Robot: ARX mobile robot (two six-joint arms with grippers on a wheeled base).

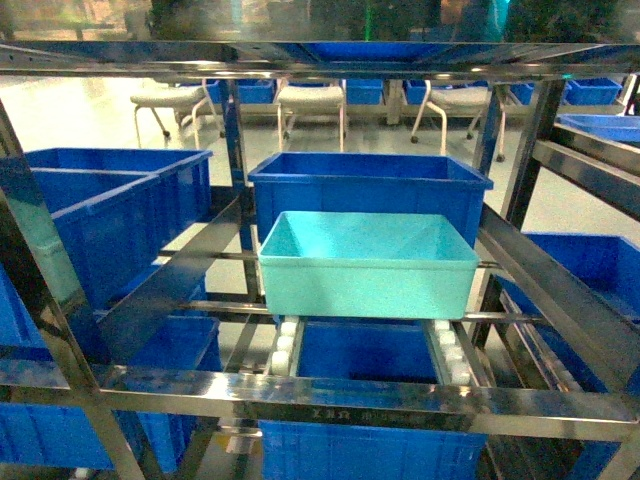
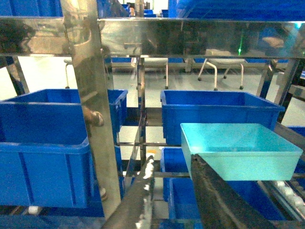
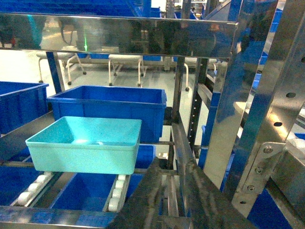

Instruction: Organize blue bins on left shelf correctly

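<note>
Resting on the sloping white roller tracks [image 1: 287, 345] of the stainless-steel left shelf [image 1: 330, 392], the single light turquoise bin [image 1: 367, 265] sat upright and empty in the middle lane, its far wall touching or just beside the near wall of a darker royal-blue ribbed bin [image 1: 368, 188] directly behind it. Further dark blue bins occupied the lane to the left [image 1: 105, 215] and the tier below [image 1: 368, 355], with another at the right edge [image 1: 595, 265]. The left wrist view showed the turquoise bin to the right of a vertical steel upright [image 2: 88, 109]; two dark, blurred fingers of the left gripper [image 2: 171, 202] rose from the lower edge, spread apart and holding nothing, the right-hand one overlapping the bin's near left corner in the picture, though contact could not be judged. The right wrist view showed the turquoise bin to the left and far from the right gripper [image 3: 176, 191], whose dark fingers appeared close to the lens; whether they were spread or pressed together could not be told. White-framed chairs [image 1: 310, 105] stood on the pale floor beyond the rack.
</note>
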